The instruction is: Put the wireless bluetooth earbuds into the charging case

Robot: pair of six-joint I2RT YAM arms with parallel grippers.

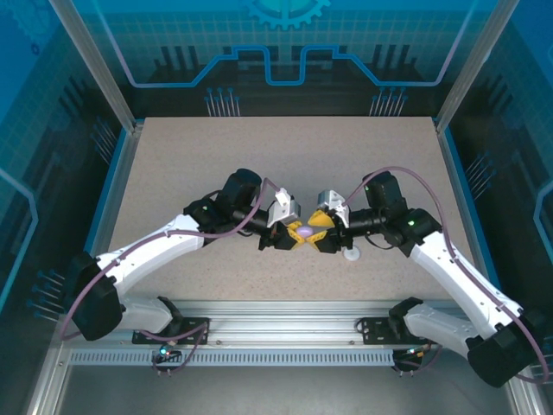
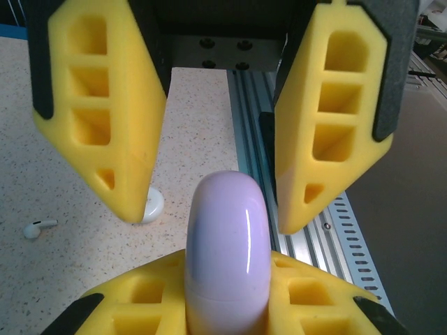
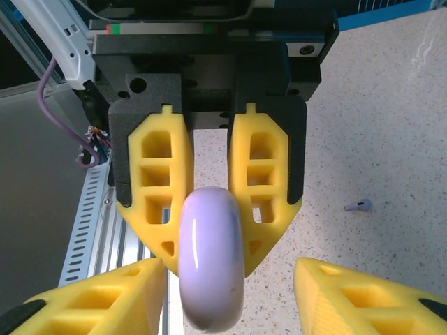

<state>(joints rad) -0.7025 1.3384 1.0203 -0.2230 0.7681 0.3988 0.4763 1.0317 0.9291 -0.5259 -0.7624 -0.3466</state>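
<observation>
A pale purple charging case (image 2: 227, 244), a rounded disc with its lid down, is held edge-on off the table. My left gripper (image 2: 227, 259) is shut on its lower part. My right gripper (image 3: 229, 266) faces it, open, with one finger (image 3: 105, 300) on each side of the case (image 3: 211, 262) and not touching it. In the top view both grippers meet at mid-table, left gripper (image 1: 289, 232), right gripper (image 1: 318, 232), with the case (image 1: 304, 233) between them. A white earbud (image 2: 38, 227) and a purple earbud (image 3: 358, 205) lie loose on the table.
A white round case (image 1: 352, 254) lies on the speckled table just right of the grippers, and it is partly behind a right finger in the left wrist view (image 2: 152, 205). The slotted aluminium rail (image 1: 285, 333) runs along the near edge.
</observation>
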